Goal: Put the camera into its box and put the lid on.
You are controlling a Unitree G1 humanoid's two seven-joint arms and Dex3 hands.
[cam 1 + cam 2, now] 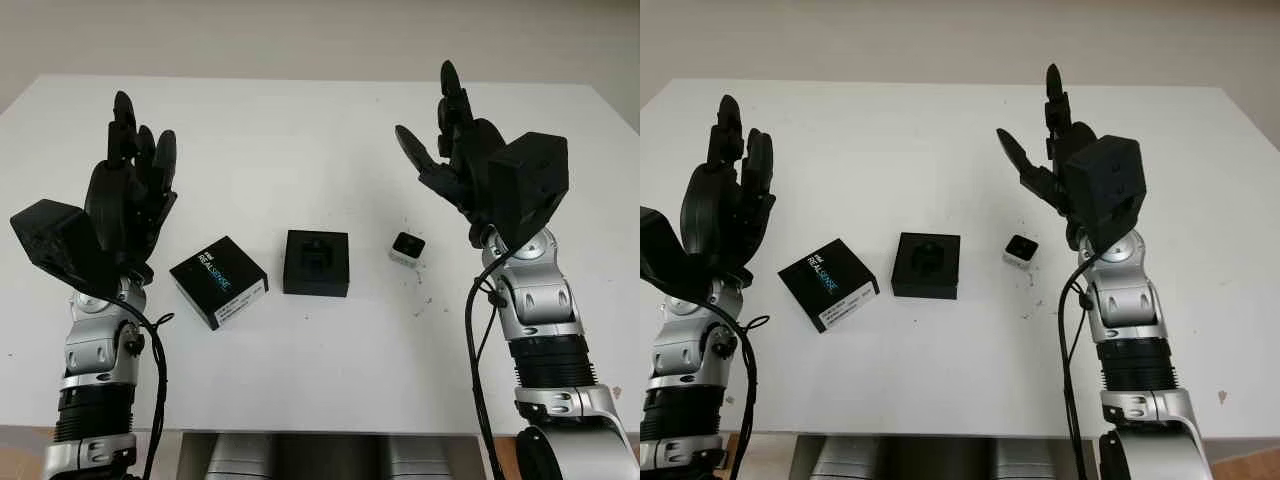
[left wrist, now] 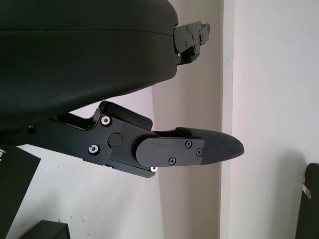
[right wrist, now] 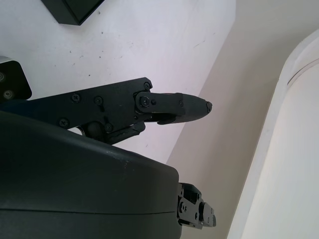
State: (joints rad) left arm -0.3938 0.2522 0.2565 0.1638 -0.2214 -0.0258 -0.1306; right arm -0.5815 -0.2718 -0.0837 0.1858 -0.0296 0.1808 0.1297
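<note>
One camera (image 1: 407, 247), one box (image 1: 317, 263), one lid (image 1: 218, 281), two raised open hands

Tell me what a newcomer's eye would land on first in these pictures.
The two raised black hands: the left robot hand and the right robot hand, both open, held above the white table at either side. Between them lie three small things in a row: the lid printed RealSense, the open black box, and the little camera.
</note>
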